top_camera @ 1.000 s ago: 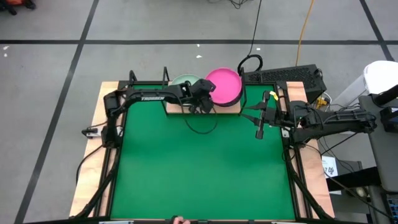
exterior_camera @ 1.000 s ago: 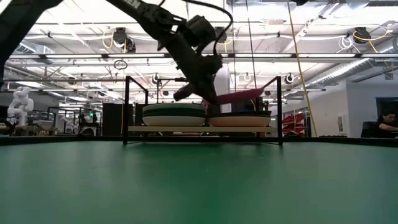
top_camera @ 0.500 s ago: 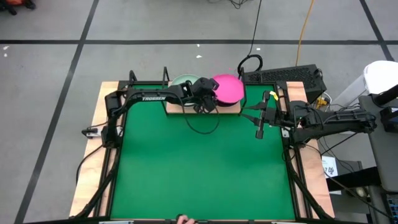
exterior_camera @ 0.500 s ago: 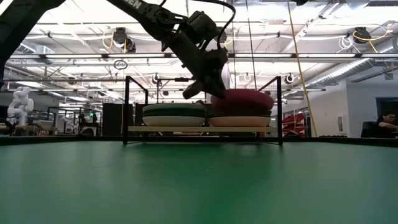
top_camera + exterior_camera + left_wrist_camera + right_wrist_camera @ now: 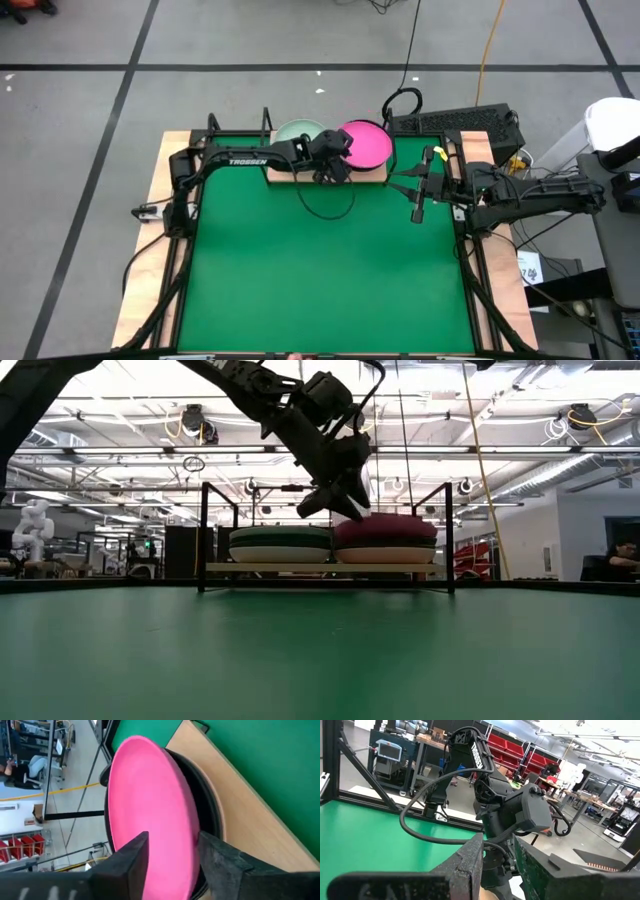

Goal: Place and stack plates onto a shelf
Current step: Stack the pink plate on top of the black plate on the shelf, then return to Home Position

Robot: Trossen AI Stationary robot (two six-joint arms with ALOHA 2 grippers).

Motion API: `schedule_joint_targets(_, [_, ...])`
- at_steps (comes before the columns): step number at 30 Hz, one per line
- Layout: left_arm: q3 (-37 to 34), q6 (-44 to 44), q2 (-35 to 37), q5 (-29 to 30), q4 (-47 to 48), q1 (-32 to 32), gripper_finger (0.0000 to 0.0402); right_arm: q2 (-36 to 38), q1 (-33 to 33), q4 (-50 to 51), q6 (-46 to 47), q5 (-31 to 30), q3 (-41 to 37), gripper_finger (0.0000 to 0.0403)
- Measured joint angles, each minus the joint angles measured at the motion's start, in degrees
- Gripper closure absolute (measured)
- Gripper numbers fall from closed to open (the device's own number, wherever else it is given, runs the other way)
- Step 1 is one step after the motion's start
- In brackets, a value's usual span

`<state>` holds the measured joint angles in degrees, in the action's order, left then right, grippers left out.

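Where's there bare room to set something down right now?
The green mat in front of the shelf is bare. The shelf is crowded: mint green plate stack, magenta plate stack, left gripper between. Right gripper waits at the mat's right edge.

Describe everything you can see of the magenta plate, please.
The round, shallow magenta plate looks smooth and matt, like plastic. It lies flat on top of the right-hand stack on the light wooden shelf, directly on a dark grey plate. Beside it is the stack topped by the mint green plate. The left claw is open at its near rim.
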<state>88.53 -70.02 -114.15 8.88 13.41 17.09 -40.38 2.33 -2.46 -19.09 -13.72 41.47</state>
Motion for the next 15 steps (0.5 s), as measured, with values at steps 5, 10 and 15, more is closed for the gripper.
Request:
schedule_joint_targets(5, [0.0, 0.31, 0.0, 0.68, -0.02, -1.07, 0.021, 0.0, 0.0, 0.07, 0.41, 0.0, 0.0, 0.0309])
schedule_joint_targets(10, [0.0, 3.43, 2.33, 0.77, 0.71, -1.39, 0.0209, 0.0, 0.0, 0.12, 0.44, 0.0, 0.0, 0.0309])
schedule_joint_targets(15, [0.0, 13.19, 9.8, -0.07, 3.64, -2.17, 0.0219, 0.0, 0.0, 0.59, 3.5, 0.0, 0.0, 0.0309])
